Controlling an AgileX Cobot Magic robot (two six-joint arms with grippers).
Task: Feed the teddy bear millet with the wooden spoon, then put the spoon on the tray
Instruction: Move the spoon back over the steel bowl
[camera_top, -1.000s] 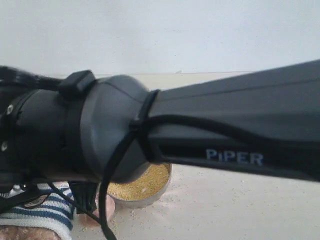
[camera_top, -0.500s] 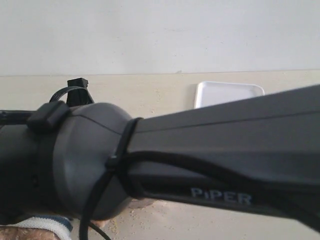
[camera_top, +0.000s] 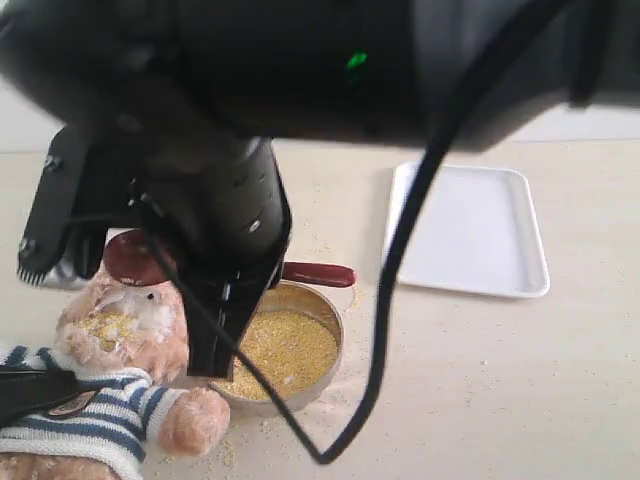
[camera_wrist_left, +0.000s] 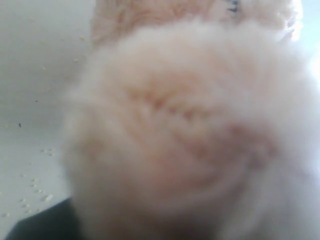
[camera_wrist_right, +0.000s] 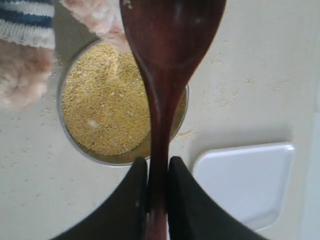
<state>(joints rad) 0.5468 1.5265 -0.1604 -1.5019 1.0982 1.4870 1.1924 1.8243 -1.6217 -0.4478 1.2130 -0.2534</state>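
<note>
Closest to the lens, high over the steel bowl: blurred dark arm with a small green light. Black cable hanging from it in a loop past the bowl's right side.

At the front, against the bowl's left side: the teddy bear. Fluffy paw touching the bowl's wall, navy-and-white striped sweater farther left. Yellow grains stuck on the whitish muzzle.

Also left of the bowl, laid across the sweater: left gripper, seen only as a dark wedge. Left wrist view filled with blurred pale fur, pressed close. Released or clenched on the fur: cannot tell, jaws hidden.

Just in front of the bowl: loose crumbs on the pale table.

Inside the bowl: the millet, a yellow layer well below the rim.

Over the bowl's far-left rim: the wooden spoon, roughly level. Handle end jutting out above the far rim. Oval end off to the bowl's left, over the bear's head; contact with the fur not clear.

Right gripper above the bowl: clenched on the spoon's slim handle, two black fingers pinching it from both sides.

Farthest, beyond the bowl and to its right, well apart: the tray, white, flat on the table.
</note>
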